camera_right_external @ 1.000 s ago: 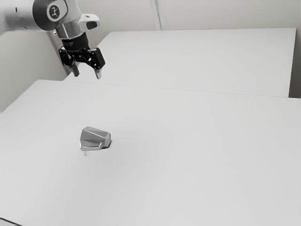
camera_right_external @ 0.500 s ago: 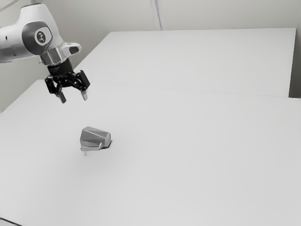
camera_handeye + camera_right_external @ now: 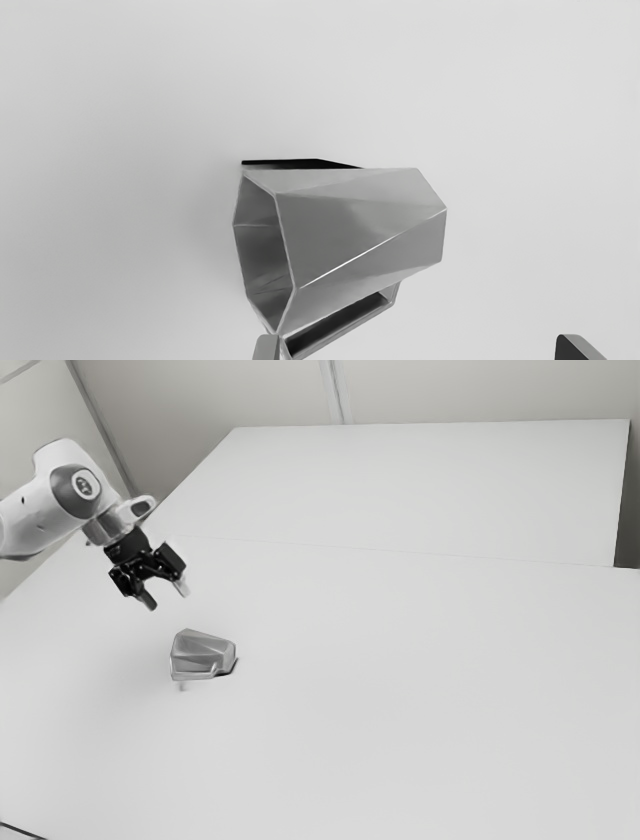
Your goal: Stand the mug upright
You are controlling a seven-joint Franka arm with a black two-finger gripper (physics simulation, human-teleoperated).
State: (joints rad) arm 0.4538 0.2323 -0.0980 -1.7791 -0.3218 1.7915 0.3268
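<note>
White tabletop (image 3: pixel 400 700) under sideways gray mug (image 3: pixel 360 225), visible inner walls (image 3: pixel 262 255) bare.

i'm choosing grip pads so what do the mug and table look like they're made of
Mug: probably metal, satin grey, judging by the bright line along a facet edge; glazed ceramic is possible. Table: smooth matte white, maybe laminate, given its soft shading.

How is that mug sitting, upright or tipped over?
Tipped over: the mug lies on its side on the table, its open mouth facing sideways.

Mug (image 3: pixel 203 654) on table (image 3: pixel 420 700) | gripper (image 3: pixel 167 599) above table, toward exterior view's left
</note>
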